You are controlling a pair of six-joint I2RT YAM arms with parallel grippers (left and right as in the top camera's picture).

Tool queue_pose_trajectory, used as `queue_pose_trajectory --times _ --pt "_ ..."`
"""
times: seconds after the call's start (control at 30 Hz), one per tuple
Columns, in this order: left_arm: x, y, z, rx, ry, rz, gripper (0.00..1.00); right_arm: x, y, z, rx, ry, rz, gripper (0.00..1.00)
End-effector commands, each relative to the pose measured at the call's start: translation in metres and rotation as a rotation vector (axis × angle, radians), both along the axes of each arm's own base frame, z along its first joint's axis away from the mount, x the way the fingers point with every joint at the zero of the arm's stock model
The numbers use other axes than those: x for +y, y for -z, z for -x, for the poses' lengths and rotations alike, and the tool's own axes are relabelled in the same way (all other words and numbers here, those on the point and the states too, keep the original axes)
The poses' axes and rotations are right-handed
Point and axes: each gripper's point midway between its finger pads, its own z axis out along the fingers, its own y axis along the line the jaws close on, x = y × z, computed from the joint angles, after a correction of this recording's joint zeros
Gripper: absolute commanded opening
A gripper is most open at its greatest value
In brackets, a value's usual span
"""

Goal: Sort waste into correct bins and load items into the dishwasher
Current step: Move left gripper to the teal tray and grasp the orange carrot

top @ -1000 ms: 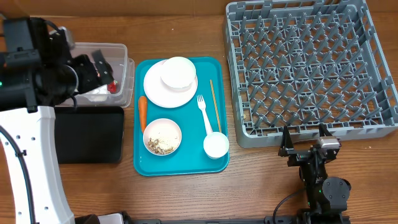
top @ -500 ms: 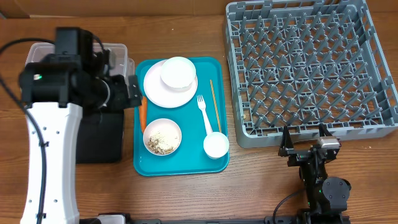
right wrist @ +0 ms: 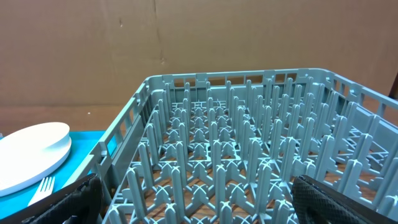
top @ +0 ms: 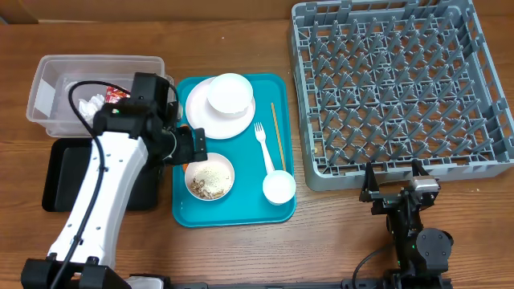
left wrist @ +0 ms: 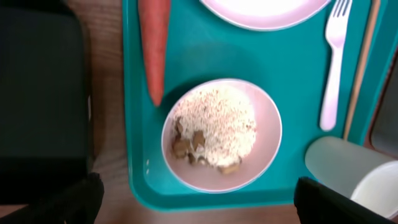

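Note:
My left gripper (top: 193, 146) hovers open and empty above the left side of the teal tray (top: 241, 210). Below it the left wrist view shows the orange carrot (left wrist: 154, 43) and a white bowl (left wrist: 221, 134) holding rice-like scraps. A plate (top: 201, 120) carries a second bowl (top: 230, 92). The fork (top: 263, 144), chopsticks (top: 275, 128) and cup (top: 279, 187) lie on the tray's right side. The clear tub (top: 56, 80) holds a napkin (top: 90, 104) and a red wrapper (top: 116, 94). My right gripper (top: 392, 172) rests open in front of the grey dish rack (top: 401, 88).
A black tray (top: 60, 181) lies in front of the clear tub, left of the teal tray, partly under my left arm. The dish rack fills the back right of the table, and its pegs (right wrist: 211, 155) stand close before my right gripper.
My left arm has swung from over the clear tub rightward to above the teal tray's left side, with its jaws open throughout. The right arm has not moved.

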Motion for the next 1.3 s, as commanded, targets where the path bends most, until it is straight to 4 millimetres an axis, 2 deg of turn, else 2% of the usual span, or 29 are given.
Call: queue_pose_trajectory --times 0.0,0.1,0.23,0.3,0.5,0.6,0.8,0.9,1.03,1.1,1.27 --pt "0.004 0.004 -0.01 -0.05 -0.049 -0.087 1.0 -0.001 0.001 0.0 -0.009 0.003 0.001 1.0" --pt "-0.003 0.003 -0.023 -0.119 -0.046 -0.128 1.0 -0.001 0.001 0.0 -0.009 0.003 0.0 1.0" --pt "-0.023 0.005 -0.037 -0.2 -0.001 -0.11 1.0 -0.001 0.001 0.0 -0.009 0.003 0.001 1.0" --pt "-0.029 0.01 -0.036 -0.196 0.016 -0.102 1.0 -0.001 0.001 0.0 -0.009 0.003 0.001 1.0" --pt "-0.032 0.021 -0.038 -0.184 0.022 -0.109 1.0 -0.001 0.001 0.0 -0.009 0.003 0.001 1.0" --pt "-0.029 0.033 -0.043 -0.185 0.016 -0.133 0.95 -0.001 0.001 0.0 -0.009 0.003 0.001 1.0" --pt "-0.024 0.072 -0.053 -0.154 0.007 -0.186 0.74 -0.001 0.001 0.0 -0.009 0.003 0.001 1.0" --pt "-0.016 0.093 -0.054 -0.11 -0.003 -0.221 0.59 -0.001 0.001 0.0 -0.009 0.003 0.001 1.0" --pt "-0.009 0.092 -0.056 -0.095 -0.027 -0.21 0.49 -0.001 0.001 0.0 -0.009 0.003 0.001 1.0" --pt "0.0 0.091 -0.059 -0.101 -0.068 -0.215 0.47 -0.001 0.001 0.0 -0.009 0.003 0.001 1.0" --pt "0.017 0.091 -0.062 -0.097 -0.148 -0.207 0.54 -0.001 0.001 0.0 -0.009 0.003 0.001 1.0"
